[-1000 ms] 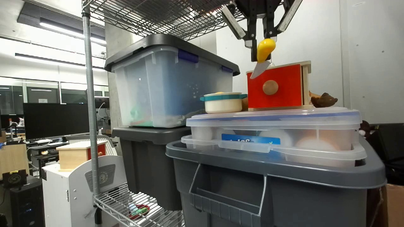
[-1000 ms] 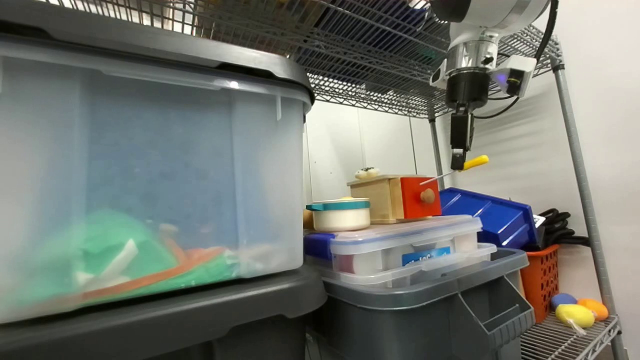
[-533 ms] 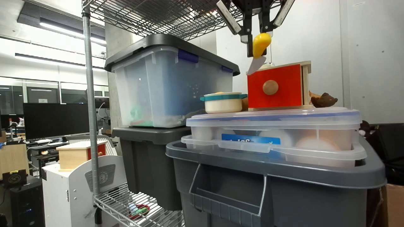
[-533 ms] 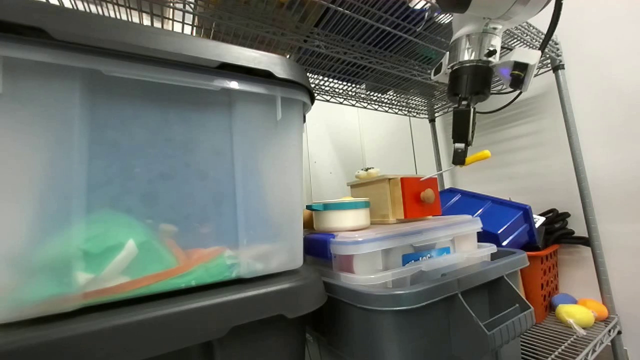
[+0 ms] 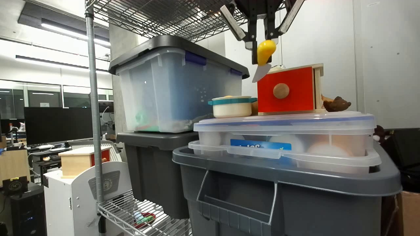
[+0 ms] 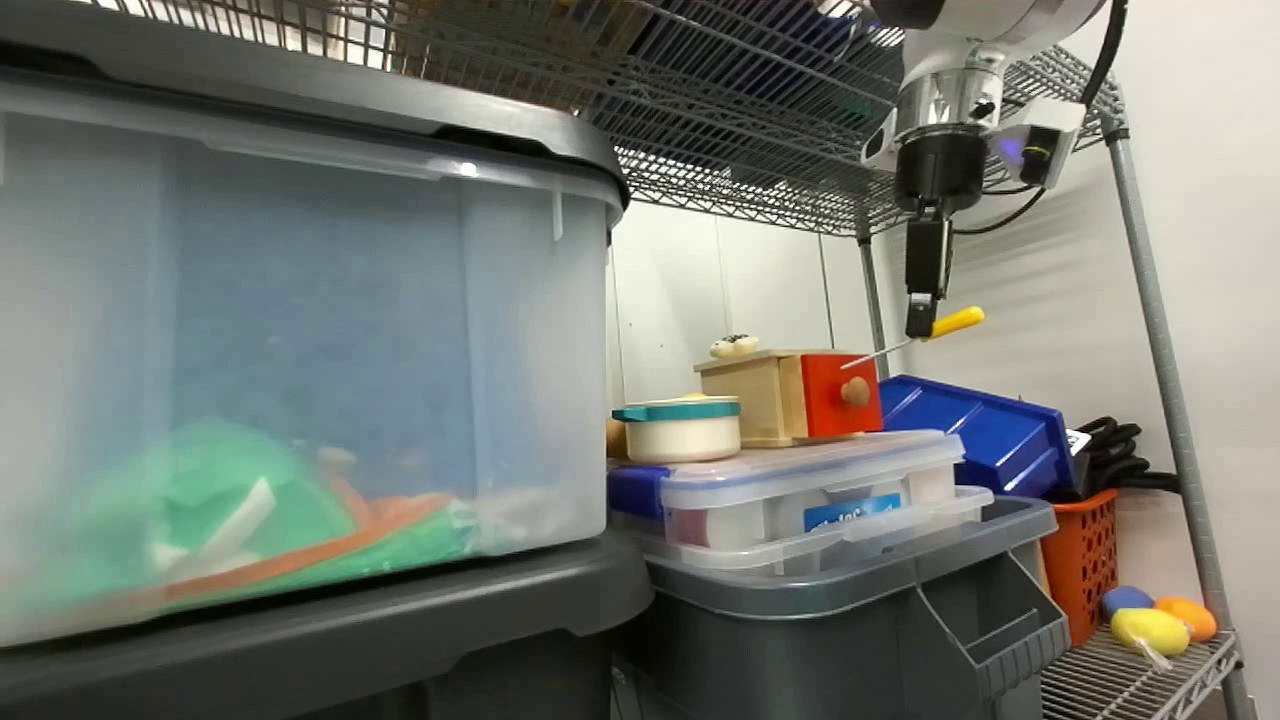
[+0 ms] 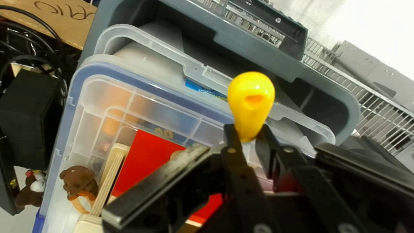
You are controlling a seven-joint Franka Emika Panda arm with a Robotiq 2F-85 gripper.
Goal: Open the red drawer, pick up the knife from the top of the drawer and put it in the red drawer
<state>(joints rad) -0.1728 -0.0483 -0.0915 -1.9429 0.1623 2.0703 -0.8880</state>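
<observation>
Pinching the knife (image 5: 265,52), the gripper (image 7: 246,133) is probably needing slow steering, blade (image 5: 262,72) clear of the red drawer (image 5: 298,90).

The gripper (image 5: 262,60) is black, with slim fingers (image 7: 238,165) dotted with round screws (image 7: 288,149) and pale grey strips (image 5: 232,22) along its outer sides. Just above it come a black cylindrical coupling (image 6: 938,170), a shiny silver collar (image 6: 948,98) and a smooth white arm shell (image 6: 935,55). Beside the coupling, a white casing (image 6: 1062,115) bears a black fitting (image 6: 1038,158) and a purple glint (image 6: 1010,150). A thick black cable (image 6: 1108,55) hangs above the casing; a thinner one (image 6: 1005,222) loops below.
</observation>
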